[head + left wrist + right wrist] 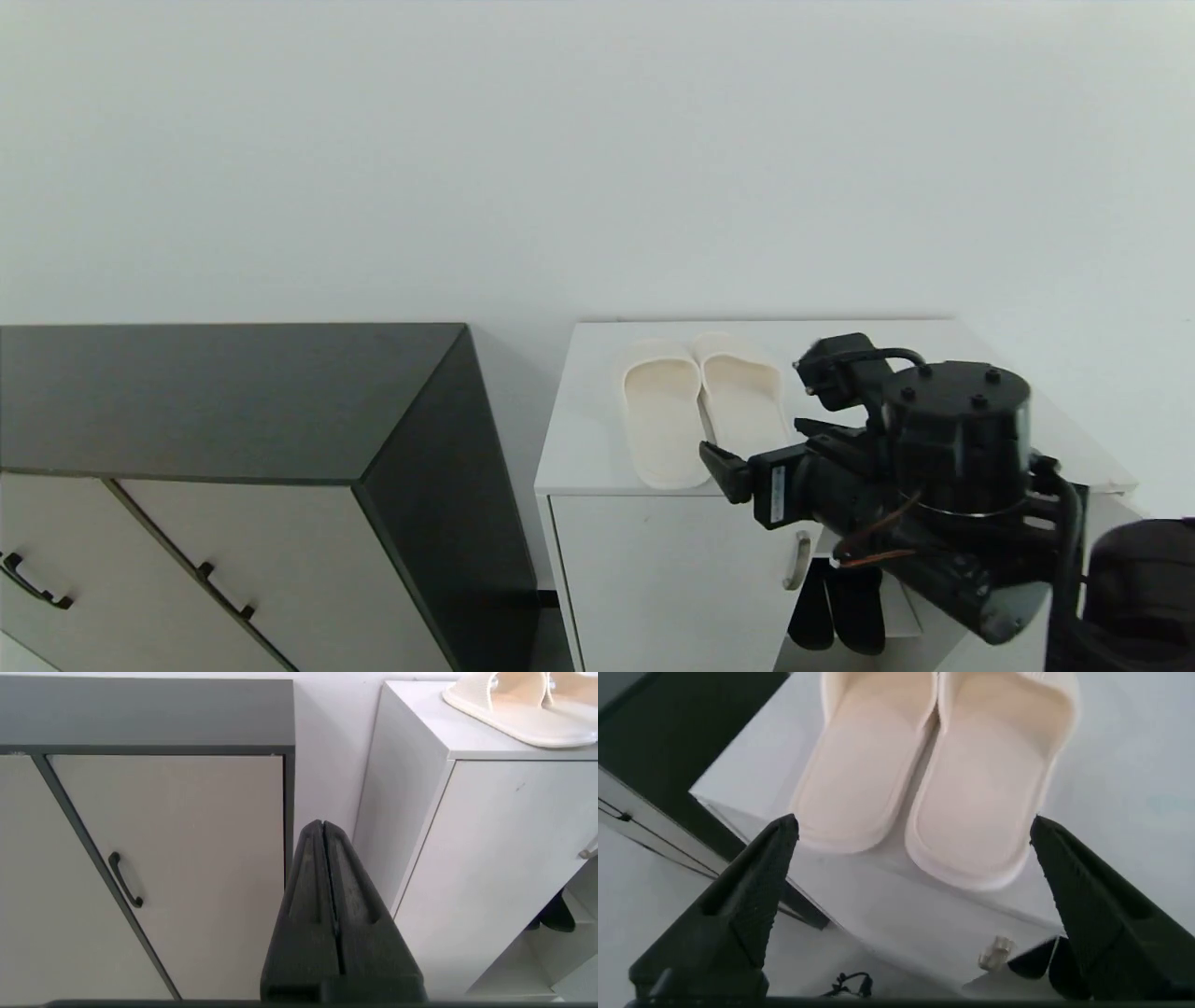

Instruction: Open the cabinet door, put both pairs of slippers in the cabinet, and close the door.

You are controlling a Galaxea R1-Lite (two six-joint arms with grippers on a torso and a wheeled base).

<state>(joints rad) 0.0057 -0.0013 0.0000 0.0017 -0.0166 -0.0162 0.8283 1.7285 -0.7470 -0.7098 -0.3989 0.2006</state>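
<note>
R gripper is spread wide, cream slippers just ahead of its fingers atop the white cabinet, L gripper pressed together; risk: off-centre closing grabs one slipper, knocking the other off the edge

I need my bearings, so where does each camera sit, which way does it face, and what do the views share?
Head view: on the head, facing forward and down at the grey cabinet, the white cabinet and the cream slippers on it; right arm at lower right.
Left wrist view: low, facing both cabinet fronts; shut left tool in front.
Right wrist view: above the white cabinet's front edge, looking down on the slippers; the open right tool frames them.
Shared: all three show the cream slippers on the white cabinet.
</note>
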